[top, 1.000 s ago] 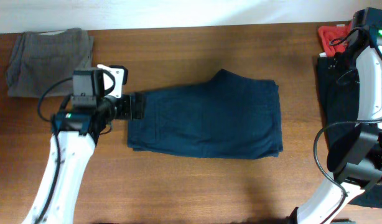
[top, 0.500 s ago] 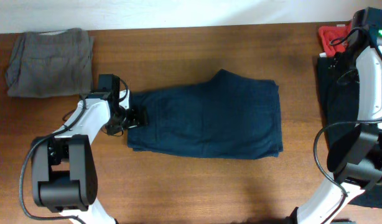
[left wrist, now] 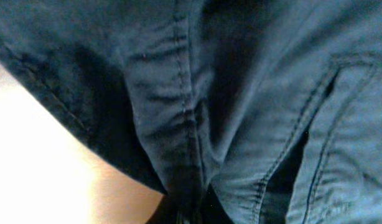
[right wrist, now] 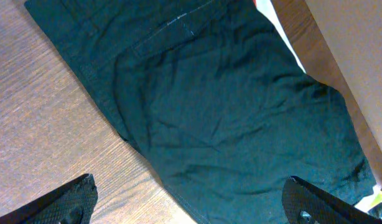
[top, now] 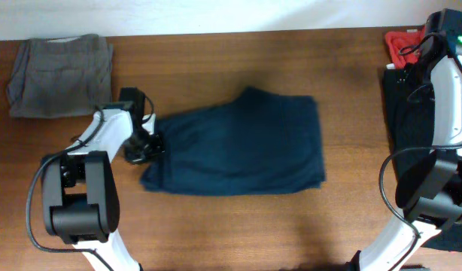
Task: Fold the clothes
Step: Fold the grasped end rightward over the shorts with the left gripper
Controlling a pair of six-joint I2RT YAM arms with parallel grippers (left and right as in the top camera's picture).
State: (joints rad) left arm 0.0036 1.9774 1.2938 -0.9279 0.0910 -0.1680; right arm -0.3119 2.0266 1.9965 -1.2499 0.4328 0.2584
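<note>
Folded navy blue shorts [top: 238, 150] lie in the middle of the wooden table, seen from overhead. My left gripper [top: 146, 145] is at their left edge, shut on a bunched seam of the navy fabric [left wrist: 191, 124], which fills the left wrist view. The left gripper [left wrist: 185, 214] shows there only as a dark tip under the cloth. My right gripper [right wrist: 191, 194] hangs open over a dark garment [right wrist: 228, 112] at the table's right side, its fingers [right wrist: 73, 194] wide apart with nothing between them.
Folded grey shorts [top: 62, 75] rest at the back left corner. A red piece [top: 400, 44] and the dark garment [top: 400, 113] lie at the far right under the right arm. Bare wood [top: 238, 233] runs along the front edge.
My left gripper has closed on the left edge of the navy shorts. The shorts have slid to the left and turned slightly. The right arm has not moved.
</note>
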